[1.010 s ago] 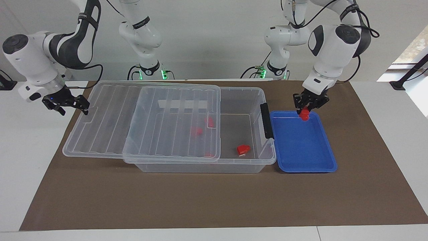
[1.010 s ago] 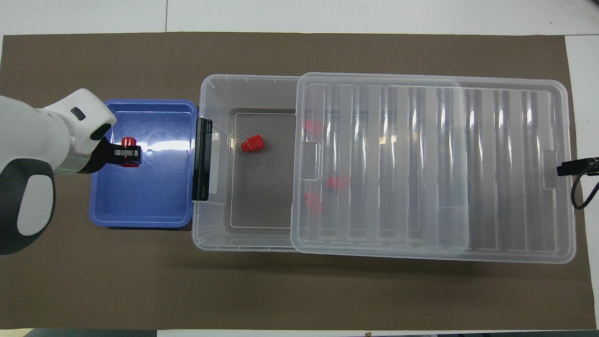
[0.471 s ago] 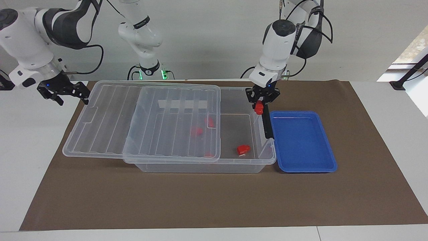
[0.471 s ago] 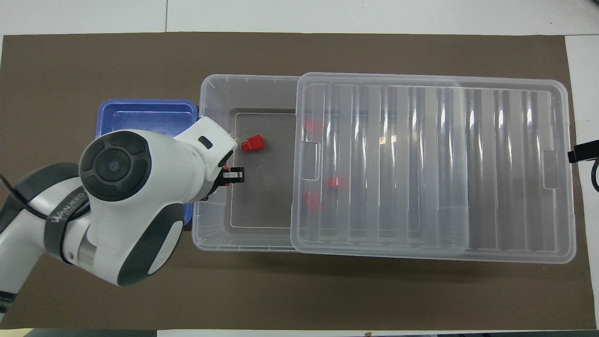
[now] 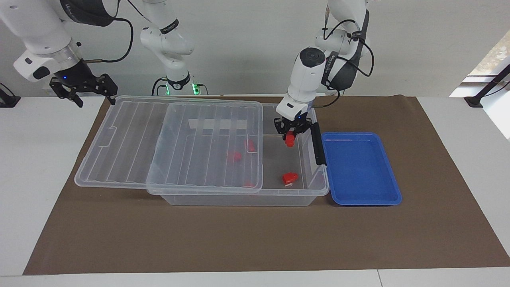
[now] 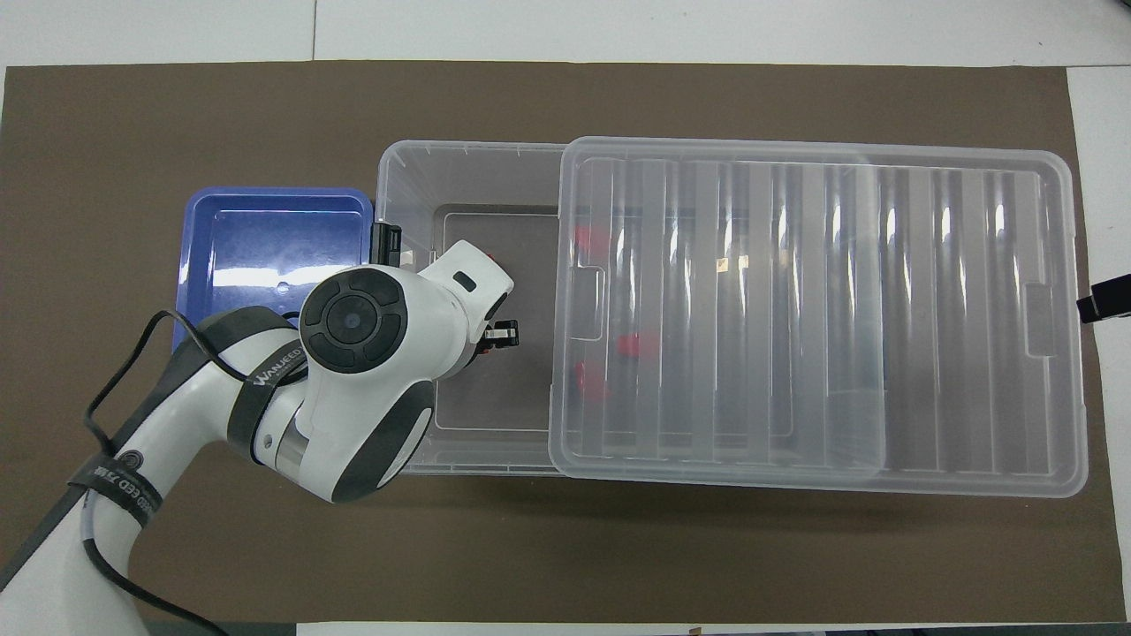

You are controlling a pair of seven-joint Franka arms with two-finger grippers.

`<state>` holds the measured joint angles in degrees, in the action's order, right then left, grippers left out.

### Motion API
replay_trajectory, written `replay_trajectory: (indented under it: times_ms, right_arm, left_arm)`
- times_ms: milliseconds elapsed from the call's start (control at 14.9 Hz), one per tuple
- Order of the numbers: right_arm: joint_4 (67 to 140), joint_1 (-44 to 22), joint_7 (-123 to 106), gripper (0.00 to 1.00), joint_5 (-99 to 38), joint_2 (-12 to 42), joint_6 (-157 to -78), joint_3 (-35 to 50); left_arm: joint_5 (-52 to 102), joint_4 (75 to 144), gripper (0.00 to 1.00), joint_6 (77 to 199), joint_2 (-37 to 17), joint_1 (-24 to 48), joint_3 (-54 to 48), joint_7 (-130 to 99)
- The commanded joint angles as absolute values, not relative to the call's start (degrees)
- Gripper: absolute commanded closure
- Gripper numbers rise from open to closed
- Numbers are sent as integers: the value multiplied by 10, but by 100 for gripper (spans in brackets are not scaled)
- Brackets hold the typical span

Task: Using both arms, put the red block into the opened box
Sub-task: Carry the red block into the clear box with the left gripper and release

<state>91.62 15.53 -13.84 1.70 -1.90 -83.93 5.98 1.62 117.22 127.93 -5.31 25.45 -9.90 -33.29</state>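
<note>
My left gripper (image 5: 290, 134) is shut on the small red block (image 5: 290, 140) and holds it in the air over the uncovered end of the clear box (image 5: 318, 187). In the overhead view the left arm hides the block and only the gripper's tip (image 6: 500, 334) shows over the box (image 6: 389, 163). The ribbed clear lid (image 5: 131, 143) is slid toward the right arm's end and overhangs the box there. My right gripper (image 5: 97, 99) hangs open in the air above the table by that end of the lid (image 6: 928, 309), holding nothing; in the overhead view just its tip (image 6: 1100, 305) shows.
A wider red piece with a white patch (image 5: 290, 178) lies on the box floor. More red pieces (image 5: 234, 156) (image 6: 638, 344) show through the lid. A shallow blue tray (image 5: 358, 167) (image 6: 265, 230) sits beside the box's black latch (image 5: 317, 143), toward the left arm's end.
My left gripper carried the red block from over the blue tray, across the latch end, to over the box's open part. My right gripper rose beside the lid's end.
</note>
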Motion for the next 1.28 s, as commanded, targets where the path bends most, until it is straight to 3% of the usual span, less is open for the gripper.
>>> replay_trajectory:
  times_ms: [0,471,538,606,942,1212]
  right_arm:
    - [915,154,-117,0,13,-24,-828,65]
    - [929,137,-101,0,11,-32,-831,66]
    - [929,137,-102,0,11,-32,-831,66]
    - [929,134,-102,0,11,-32,-832,66]
    - [933,135,-102,0,11,-32,-838,66]
    - [932,135,-104,0,11,-33,-836,66]
  left_arm:
    - [16,1204,100,1331,-67,264,-91,-341]
    - [17,1241,100,1387,-105,269,-92,-341]
    - [17,1244,47,1389,-105,266,-92,-341]
    - [17,1241,0,1388,-105,265,-92,-341]
    - [17,1228,0,1371,-81,255,-91,-341]
    - [17,1193,0,1272,-30,250,-87,-339]
